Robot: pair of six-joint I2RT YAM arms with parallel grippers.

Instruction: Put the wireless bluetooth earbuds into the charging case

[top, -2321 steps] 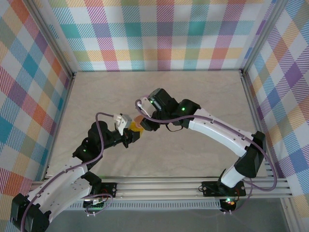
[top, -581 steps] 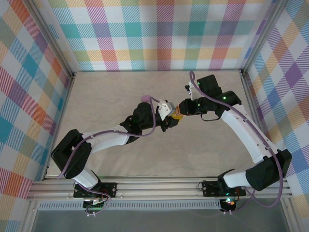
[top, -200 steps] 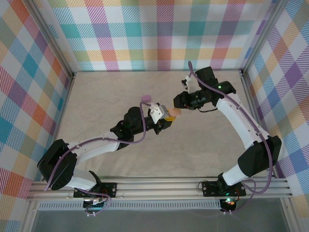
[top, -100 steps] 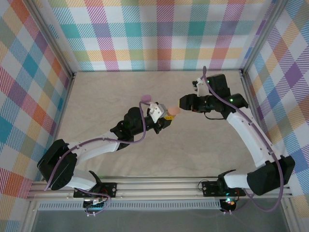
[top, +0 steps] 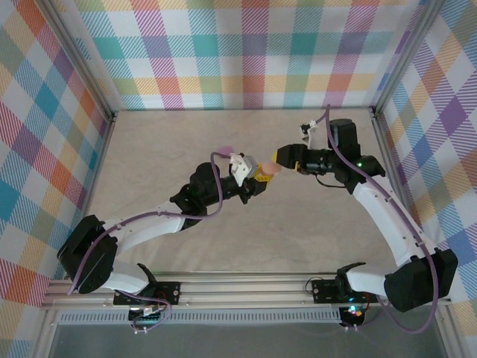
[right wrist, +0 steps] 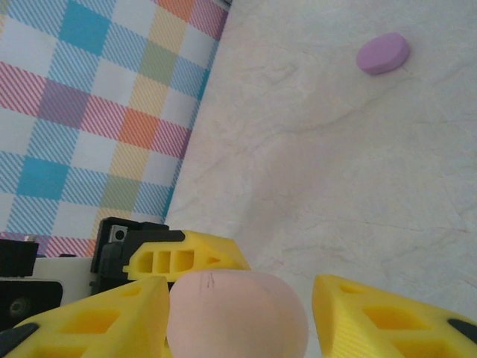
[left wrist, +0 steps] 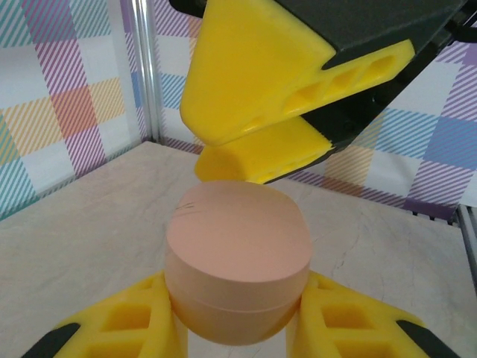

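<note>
1. the left gripper (left wrist: 237,332) is clamped low on the peach case (left wrist: 238,250), seemingly to steady it and leave the lid free for the other arm.
2. the right gripper (right wrist: 240,317) straddles the case's top with its jaws apart; a gap shows beside one finger, so it grips nothing.
3. a purple puck (right wrist: 382,53) lies on the table (top: 328,224), well apart from both grippers.
4. whether earbuds sit inside the shut case, i cannot tell.

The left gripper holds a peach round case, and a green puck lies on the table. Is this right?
Not fully. The puck on the table is purple, not green; the right wrist view shows it. The left gripper does hold the peach round case.
</note>
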